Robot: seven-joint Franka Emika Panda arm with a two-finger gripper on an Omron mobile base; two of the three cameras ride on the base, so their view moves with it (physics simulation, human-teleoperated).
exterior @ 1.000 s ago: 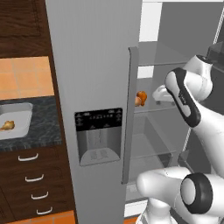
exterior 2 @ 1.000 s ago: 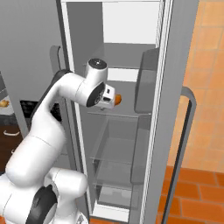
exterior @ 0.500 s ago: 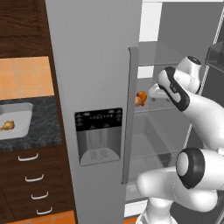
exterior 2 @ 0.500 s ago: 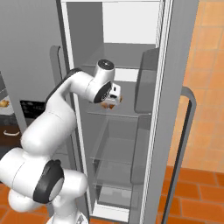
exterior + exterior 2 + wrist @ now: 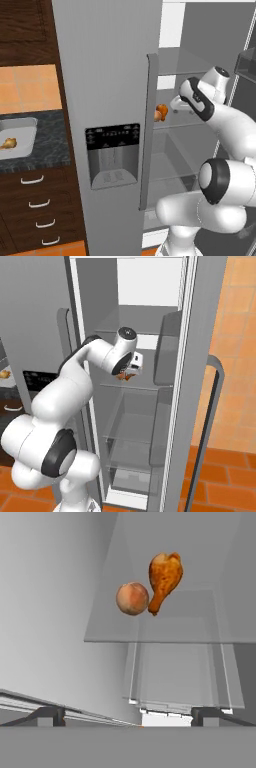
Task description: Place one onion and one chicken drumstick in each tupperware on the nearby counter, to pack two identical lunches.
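Hand view, onion touching chicken drumstick mid glass shelf, fingers spread, empty.

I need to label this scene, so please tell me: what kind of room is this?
Most likely a home kitchen. An open fridge with glass shelves holds a drumstick and an onion. Beside it, a dark stone counter over wooden drawers carries a tray.

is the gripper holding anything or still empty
Empty and open: in the hand view the gripper fingertips stand wide apart, with the onion and drumstick lying untouched on the fridge shelf ahead.
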